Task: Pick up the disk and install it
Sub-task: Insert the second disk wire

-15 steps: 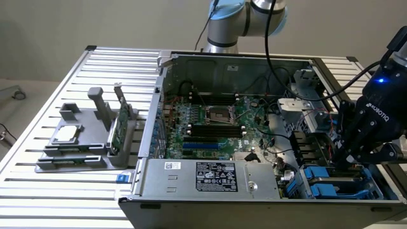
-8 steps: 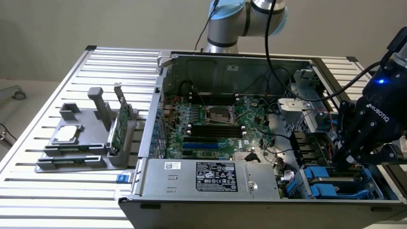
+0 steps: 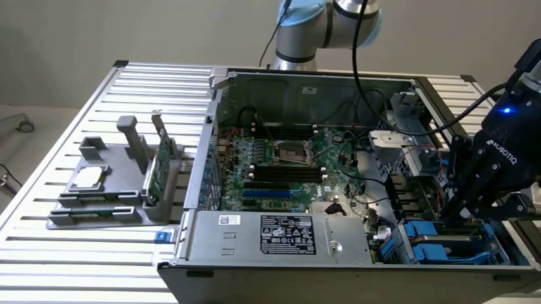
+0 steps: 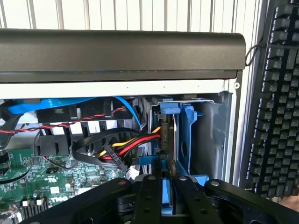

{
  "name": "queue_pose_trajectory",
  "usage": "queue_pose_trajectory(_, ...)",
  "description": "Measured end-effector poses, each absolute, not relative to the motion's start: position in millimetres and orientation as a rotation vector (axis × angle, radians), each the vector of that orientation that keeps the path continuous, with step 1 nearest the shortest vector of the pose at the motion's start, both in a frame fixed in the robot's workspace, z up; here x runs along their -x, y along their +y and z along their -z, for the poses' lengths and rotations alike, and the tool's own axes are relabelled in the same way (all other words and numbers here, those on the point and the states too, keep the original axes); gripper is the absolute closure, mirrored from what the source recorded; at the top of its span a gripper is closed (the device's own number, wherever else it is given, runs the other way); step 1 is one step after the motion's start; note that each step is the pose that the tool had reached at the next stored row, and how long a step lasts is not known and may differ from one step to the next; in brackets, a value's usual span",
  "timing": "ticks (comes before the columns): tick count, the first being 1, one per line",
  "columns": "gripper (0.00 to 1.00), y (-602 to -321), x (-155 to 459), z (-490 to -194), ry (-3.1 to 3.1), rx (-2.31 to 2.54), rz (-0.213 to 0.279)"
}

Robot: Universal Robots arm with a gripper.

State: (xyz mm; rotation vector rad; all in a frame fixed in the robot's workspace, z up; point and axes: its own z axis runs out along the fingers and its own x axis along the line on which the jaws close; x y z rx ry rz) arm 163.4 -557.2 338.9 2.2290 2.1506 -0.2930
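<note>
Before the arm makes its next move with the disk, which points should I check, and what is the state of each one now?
1. Gripper closed on the disk: ok, fingers clamp its edge.
2. Disk upright in the blue bay: ok.
3. Disk fully seated: cannot tell.
4. Coloured cables clear of the disk: not ok, they run right up to it.
5. Gripper over the case's drive corner: ok.
6. Keyboard clear of the arm: ok, it lies outside the case.

Green circuit card [image 3: 161, 166] upright in grey holder [image 3: 101, 209]; keyboard [image 4: 275, 107] beside case.
</note>
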Motion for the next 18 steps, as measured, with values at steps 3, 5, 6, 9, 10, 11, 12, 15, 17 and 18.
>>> queue_pose_trajectory(3, 0.84, -557.8, -163.4, -338.8, 2.151, -2.229, 0.292)
queue_pose_trajectory(5, 0.84, -558.1, -163.4, -338.7, 2.152, -2.23, 0.291)
queue_pose_trajectory(6, 0.84, -558.2, -163.4, -338.7, 2.152, -2.23, 0.291)
queue_pose_trajectory(9, 0.84, -558.4, -163.4, -338.7, 2.156, -2.233, 0.285)
queue_pose_trajectory(10, 0.84, -558.5, -163.4, -338.6, 2.158, -2.235, 0.281)
queue_pose_trajectory(11, 0.84, -558.5, -163.4, -338.6, 2.161, -2.237, 0.277)
queue_pose_trajectory(12, 0.84, -558.6, -163.4, -338.6, 2.163, -2.239, 0.273)
queue_pose_trajectory(15, 0.84, -559.0, -163.4, -338.5, 2.17, -2.243, 0.263)
queue_pose_trajectory(17, 0.84, -559.6, -163.4, -338.5, 2.171, -2.244, 0.261)
queue_pose_trajectory(18, 0.84, -560.0, -163.5, -338.6, 2.171, -2.244, 0.261)
